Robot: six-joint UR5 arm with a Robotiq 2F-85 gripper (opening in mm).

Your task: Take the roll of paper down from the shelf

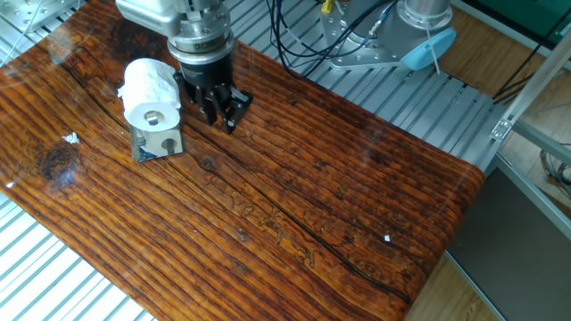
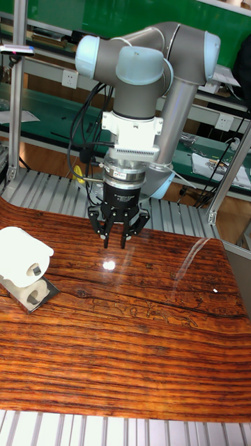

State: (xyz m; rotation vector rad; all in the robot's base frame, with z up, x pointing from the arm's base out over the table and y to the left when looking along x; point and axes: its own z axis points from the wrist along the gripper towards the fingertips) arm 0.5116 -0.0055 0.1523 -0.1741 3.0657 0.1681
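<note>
Dark, glossy wooden desk (image 1: 294, 196) with strong grain fills most of the fixed view, set on ribbed grey metal that shows along its edges. Behind it, in the tall fixed view, stand green-topped workbenches (image 2: 42, 104) and aluminium frame posts.

At about ten o'clock on the desk in the fixed view sits the shelf (image 1: 159, 141), a small stand with a shiny metal plate that mirrors the roll's end and its hollow core. On top of the shelf lies the roll of paper (image 1: 149, 92), white and soft, on its side, with its hollow core facing the camera. In the tall fixed view the roll of paper (image 2: 22, 256) and the shelf (image 2: 33, 291) are at nine o'clock, near the left edge of the desk.

Just beside the roll, on its three o'clock side in the fixed view, hangs the hand (image 1: 223, 114) of the grey robot arm (image 2: 150, 63), pointing down at the desk. It does not touch the roll. In the tall fixed view the hand (image 2: 116, 240) is above the wood, well apart from the roll, with its dark fingers spread apart and nothing between them. Black cables (image 1: 299, 40) trail across the metal at twelve o'clock
</note>
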